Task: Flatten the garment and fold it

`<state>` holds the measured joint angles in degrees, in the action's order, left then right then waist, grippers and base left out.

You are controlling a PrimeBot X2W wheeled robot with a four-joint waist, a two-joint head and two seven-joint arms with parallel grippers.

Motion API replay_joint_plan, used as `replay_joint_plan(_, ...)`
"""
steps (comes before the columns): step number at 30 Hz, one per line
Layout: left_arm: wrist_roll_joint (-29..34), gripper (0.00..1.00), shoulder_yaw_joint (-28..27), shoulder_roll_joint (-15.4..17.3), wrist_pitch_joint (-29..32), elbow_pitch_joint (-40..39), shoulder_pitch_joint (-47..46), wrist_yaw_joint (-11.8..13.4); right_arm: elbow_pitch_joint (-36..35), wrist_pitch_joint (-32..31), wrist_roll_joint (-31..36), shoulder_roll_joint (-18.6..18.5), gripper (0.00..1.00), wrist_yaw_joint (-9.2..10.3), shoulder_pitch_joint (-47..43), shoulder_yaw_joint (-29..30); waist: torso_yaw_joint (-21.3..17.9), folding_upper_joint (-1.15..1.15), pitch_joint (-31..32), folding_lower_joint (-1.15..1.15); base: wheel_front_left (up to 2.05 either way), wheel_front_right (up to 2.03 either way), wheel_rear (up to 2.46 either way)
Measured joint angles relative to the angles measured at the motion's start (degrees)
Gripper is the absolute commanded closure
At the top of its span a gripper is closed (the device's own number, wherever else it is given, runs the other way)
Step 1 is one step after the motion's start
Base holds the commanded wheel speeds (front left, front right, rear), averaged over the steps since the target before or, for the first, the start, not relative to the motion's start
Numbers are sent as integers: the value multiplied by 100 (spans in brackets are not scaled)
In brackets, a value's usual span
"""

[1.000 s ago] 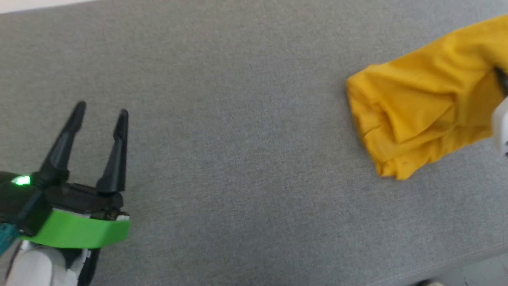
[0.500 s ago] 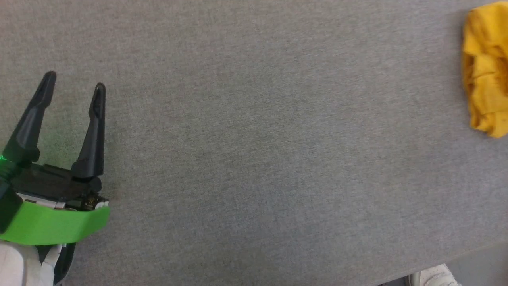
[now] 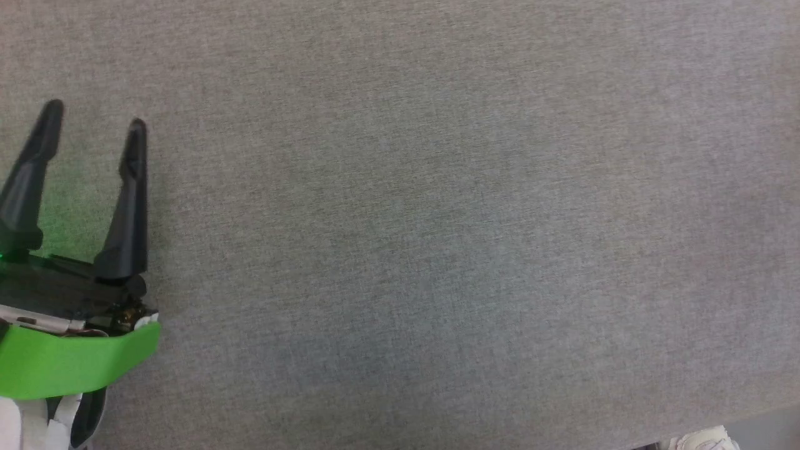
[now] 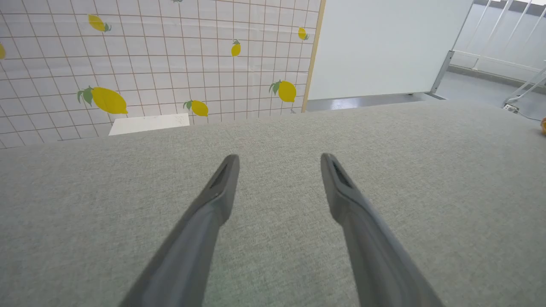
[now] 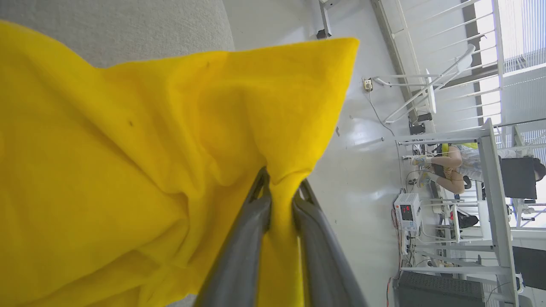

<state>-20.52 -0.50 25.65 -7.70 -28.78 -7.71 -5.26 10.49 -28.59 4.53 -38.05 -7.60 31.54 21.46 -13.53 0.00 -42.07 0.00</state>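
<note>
The garment (image 5: 128, 149) is a plain yellow cloth, bunched and creased, spreading left of the fingers in the right wrist view. My right gripper (image 5: 283, 179) is shut on a fold of it, with yellow fabric pinched between the two fingers. The cloth hangs over the grey table (image 5: 128, 25). My left gripper (image 3: 95, 115) hovers over the table's left side, open with nothing between its fingers. The left wrist view shows the same open left gripper (image 4: 279, 157) over bare grey fabric.
The grey fabric table (image 3: 437, 219) has its near edge at the lower right (image 3: 750, 415), with a white shoe (image 3: 700, 440) beyond it. A lemon-print tiled wall (image 4: 149, 64) and a white panel (image 4: 384, 47) stand behind the table. A seated person (image 5: 452, 162) and benches are far off.
The head camera has swung, and the garment has slipped out past the right edge of its picture. The left gripper stays open.
</note>
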Motion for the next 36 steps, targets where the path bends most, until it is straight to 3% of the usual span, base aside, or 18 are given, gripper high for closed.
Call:
replay_joint_plan(2, -4, 0, -26, -27, -31, 5, -5, 49, 60, 71, 65, 45, 0, 0, 0, 20, 21, 0, -18, 0, 0, 0, 0)
replay_joint_plan(19, -133, 0, -10, -460, -455, 654, -32, 300, 569, 958, 153, 242, 0, 0, 74, -87, 181, 0, 648, 0, 0, 0, 0)
replay_joint_plan(25, -175, 0, 85, -722, -579, 1053, 212, 361, 468, 1361, -104, 959, 0, 0, -9, -450, 317, 0, 1173, 0, 0, 0, 0)
replay_joint_plan(31, -194, 0, 142, -949, -653, 1316, 487, 387, 137, 1660, -899, 1874, 0, 1, -428, -921, 473, 0, 1746, -1, 0, 0, 0)
replay_joint_plan(36, -211, 0, 202, -1103, -662, 1499, 682, 393, -393, 1740, -1118, 2287, 0, 1, -911, -1366, 626, 0, 2215, -1, 0, 0, 0)
